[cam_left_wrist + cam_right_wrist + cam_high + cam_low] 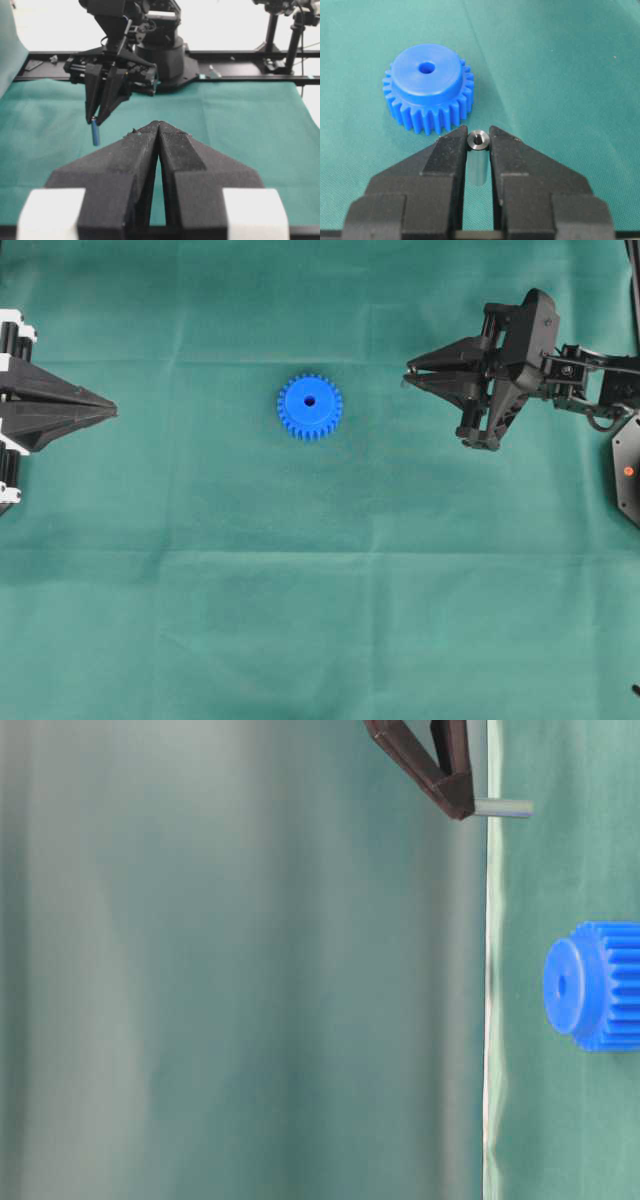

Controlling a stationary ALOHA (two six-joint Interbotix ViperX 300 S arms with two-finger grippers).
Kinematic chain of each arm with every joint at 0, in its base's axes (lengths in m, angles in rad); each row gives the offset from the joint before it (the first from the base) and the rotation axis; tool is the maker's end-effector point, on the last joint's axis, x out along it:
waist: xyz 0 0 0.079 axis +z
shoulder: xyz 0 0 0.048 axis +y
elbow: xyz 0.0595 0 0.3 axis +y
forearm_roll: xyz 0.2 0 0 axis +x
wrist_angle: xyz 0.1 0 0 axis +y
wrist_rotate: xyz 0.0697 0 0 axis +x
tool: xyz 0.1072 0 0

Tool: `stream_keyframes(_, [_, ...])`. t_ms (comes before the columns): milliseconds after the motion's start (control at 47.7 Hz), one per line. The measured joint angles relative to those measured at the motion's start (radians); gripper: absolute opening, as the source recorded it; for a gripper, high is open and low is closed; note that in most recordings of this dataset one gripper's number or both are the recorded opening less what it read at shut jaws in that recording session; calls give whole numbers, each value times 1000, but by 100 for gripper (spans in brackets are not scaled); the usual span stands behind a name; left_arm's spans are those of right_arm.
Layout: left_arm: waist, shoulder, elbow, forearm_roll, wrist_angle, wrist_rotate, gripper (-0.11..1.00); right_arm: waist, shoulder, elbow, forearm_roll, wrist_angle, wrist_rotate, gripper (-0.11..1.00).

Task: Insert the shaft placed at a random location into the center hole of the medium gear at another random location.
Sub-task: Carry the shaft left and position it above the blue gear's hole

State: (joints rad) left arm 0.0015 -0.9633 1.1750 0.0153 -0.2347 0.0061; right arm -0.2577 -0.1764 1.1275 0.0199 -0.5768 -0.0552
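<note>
The right gripper (479,141) pinches the shaft (479,140) in its jaws above the worktop (320,620), at three o'clock from the gear (310,406), while the left gripper (112,411) rests with jaws pressed together.

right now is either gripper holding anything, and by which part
The right gripper pinches the small silver-grey metal shaft near its top end; the rest hangs below the fingertips. The left gripper is shut on nothing.
</note>
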Motion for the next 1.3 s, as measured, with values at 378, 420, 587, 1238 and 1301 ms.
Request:
stream_keyframes(378, [0,2,0,0,0,-3,0,0,2,-2,2,0,-2,14])
stream_keyframes(420, [0,0,-2,0,0,-3,0,0,3,-5,0,0,0,14])
stream_keyframes(587, [0,2,-2,0,0,-3,0,8,35,-38,0,3,-2,14])
stream_keyframes(1238, [0,3,-2,0,0,-3,0,78,222,-302,0,86,-2,14])
stream_keyframes(1301, [0,2,0,0,0,-3,0,80,236,-322,0,91,-2,14])
